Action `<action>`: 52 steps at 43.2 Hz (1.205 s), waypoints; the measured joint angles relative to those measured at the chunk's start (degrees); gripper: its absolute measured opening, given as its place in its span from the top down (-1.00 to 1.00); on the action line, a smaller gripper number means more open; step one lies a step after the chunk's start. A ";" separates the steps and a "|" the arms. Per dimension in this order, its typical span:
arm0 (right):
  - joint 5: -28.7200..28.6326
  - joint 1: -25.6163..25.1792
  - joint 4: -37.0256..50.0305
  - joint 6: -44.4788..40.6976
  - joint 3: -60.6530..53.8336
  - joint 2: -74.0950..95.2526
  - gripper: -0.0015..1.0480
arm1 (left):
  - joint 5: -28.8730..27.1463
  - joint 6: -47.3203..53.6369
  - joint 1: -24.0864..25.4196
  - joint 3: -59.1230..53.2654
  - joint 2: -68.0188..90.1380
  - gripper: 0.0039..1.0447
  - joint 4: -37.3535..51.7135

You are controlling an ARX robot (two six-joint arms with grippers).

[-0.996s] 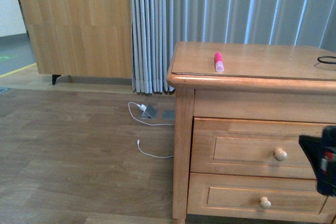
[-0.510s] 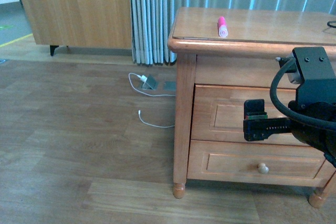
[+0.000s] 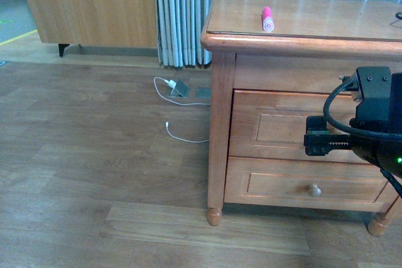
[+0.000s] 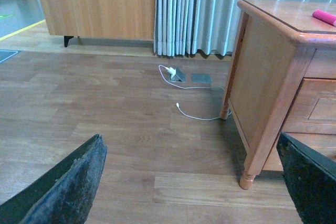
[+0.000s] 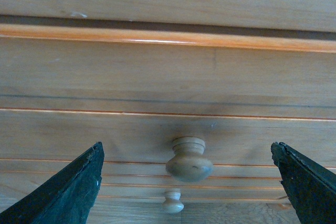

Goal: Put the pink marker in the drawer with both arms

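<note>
Your marker lies on the chest top. Below it the drawer is closed. Your right arm faces its knob, jaws spread wide and empty. Your left jaws gape too, empty, above the floor.

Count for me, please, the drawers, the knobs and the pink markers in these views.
Drawers: 2, the taller upper drawer and the shallower lower drawer.
Knobs: 2, the upper knob and the lower knob.
Pink marker: 1.
Total: 5.
</note>
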 joint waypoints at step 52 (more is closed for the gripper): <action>-1.84 -1.64 3.43 1.51 3.10 5.05 -0.61 | 0.00 0.02 0.00 0.00 0.00 -0.89 0.00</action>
